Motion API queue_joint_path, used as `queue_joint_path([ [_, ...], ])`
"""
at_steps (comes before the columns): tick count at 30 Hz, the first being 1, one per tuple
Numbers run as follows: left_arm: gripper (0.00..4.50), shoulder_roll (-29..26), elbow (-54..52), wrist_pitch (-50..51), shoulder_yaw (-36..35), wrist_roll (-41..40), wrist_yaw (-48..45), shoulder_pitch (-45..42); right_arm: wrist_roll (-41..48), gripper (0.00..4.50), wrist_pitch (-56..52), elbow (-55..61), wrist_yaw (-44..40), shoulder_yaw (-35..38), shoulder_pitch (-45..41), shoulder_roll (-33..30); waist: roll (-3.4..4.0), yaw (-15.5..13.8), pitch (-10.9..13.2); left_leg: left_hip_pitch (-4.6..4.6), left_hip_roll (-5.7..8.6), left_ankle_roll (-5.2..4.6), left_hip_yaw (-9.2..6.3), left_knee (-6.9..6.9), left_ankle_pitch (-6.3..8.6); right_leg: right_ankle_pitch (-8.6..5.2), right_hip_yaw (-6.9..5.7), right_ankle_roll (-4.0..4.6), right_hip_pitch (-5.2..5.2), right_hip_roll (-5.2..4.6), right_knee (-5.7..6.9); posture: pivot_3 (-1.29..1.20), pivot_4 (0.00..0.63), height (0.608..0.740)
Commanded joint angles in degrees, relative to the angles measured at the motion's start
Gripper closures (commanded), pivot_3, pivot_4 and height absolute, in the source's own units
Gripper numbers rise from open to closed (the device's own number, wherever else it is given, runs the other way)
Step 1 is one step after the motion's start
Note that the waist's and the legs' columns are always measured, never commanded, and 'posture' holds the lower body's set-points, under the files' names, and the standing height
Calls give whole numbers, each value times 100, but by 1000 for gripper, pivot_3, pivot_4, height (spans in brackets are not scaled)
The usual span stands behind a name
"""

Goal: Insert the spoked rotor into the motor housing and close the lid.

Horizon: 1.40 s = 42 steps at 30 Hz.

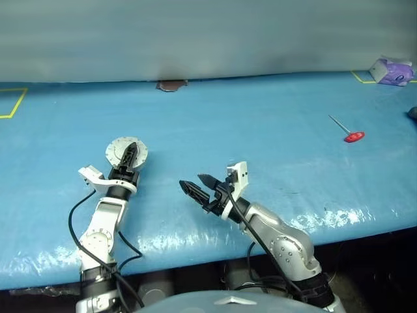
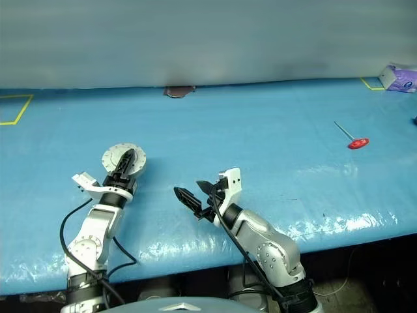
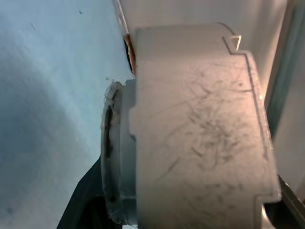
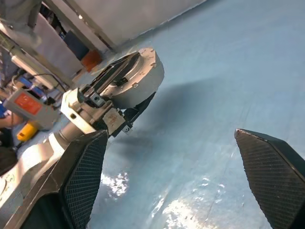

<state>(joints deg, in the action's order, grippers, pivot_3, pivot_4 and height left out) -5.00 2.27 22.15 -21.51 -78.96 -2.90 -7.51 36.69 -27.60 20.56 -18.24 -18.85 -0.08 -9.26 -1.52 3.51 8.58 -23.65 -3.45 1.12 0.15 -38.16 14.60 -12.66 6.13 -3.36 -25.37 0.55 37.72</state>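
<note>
- The lid [image 1: 126, 151] looks to be already on the housing [image 4: 136, 88]. Together they make one round grey stack.
- The rotor is probably inside, under the lid, but it is hidden, so I cannot be sure.
- The left claw [image 1: 128, 156] pinches this stack, one black finger on top and one underneath, and holds it just over the table [image 1: 273, 130], on the robot's left side.
- The right claw [image 1: 199, 184] is wide open and holds nothing. It hangs near the middle front of the table, apart from the stack.
- What seems left: check that the lid sits flat and tight, then set the stack down and let go.
- The lid is a flat grey metal circle with little notches around its edge. Up close, the side of the stack is dull and full of tiny scratches.
- The housing under it is a short round metal cup.
- The table has a shiny blue plastic cover that glints near the front edge.
- The right claw's fingers [image 4: 83, 179] are black with a bumpy grid on the inside.
- Far off to the right lie a small red tool [image 1: 352, 134] with a thin metal stem and a purple thing [image 1: 392, 70].
</note>
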Motion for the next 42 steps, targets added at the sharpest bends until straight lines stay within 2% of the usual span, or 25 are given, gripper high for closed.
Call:
queue_joint_path([
  [1,2071,-189,588,-112,-237,329,-120,-783,-910,0,839,-109,-338,-296,82,-109,-3,-20,0,0,2,0,0,0,0,2,0,-2,1,-1,-1,0,150,740],
  [4,2071,-318,1287,-174,-407,639,-246,-1393,-1313,0,1214,-270,-430,-358,163,-94,-8,-58,1,-1,3,5,-4,0,-3,10,-1,-14,2,0,0,0,150,740],
  [10,2071,-468,2427,-407,-754,1215,-274,-2287,-1570,0,1265,-323,-466,-319,282,7,-15,-72,3,-2,4,6,-6,5,-3,26,-2,-4,1,0,-2,0,150,740],
  [20,2071,-642,3151,-189,-865,2177,-96,-2597,-1837,0,1131,-320,-410,-216,353,132,-16,-81,3,1,3,13,-13,12,-8,30,-8,2,2,0,2,0,150,740],
  [26,116,-887,2722,340,-915,2465,134,-2107,-1912,0,1054,-369,-425,-235,318,174,-14,33,1,28,1,18,-16,13,-10,21,-9,-11,25,2,12,0,150,740],
  [30,27,-1072,2195,814,-978,2482,322,-1611,-1943,0,1029,-399,-473,-256,304,214,-15,154,-1,112,-4,18,-8,37,-9,9,-4,-8,86,5,9,0,150,740],
  [37,27,-1357,824,1963,-1243,2110,519,-288,-1947,0,957,-471,-598,-275,249,270,0,262,-15,127,-8,18,-6,42,-9,6,0,-2,90,6,23,0,150,740],
  [42,27,-1364,321,2473,-1424,1811,623,320,-1954,0,873,-531,-738,-295,188,241,6,254,-21,129,-7,18,-3,39,-9,-11,1,27,91,3,22,0,150,740],
])
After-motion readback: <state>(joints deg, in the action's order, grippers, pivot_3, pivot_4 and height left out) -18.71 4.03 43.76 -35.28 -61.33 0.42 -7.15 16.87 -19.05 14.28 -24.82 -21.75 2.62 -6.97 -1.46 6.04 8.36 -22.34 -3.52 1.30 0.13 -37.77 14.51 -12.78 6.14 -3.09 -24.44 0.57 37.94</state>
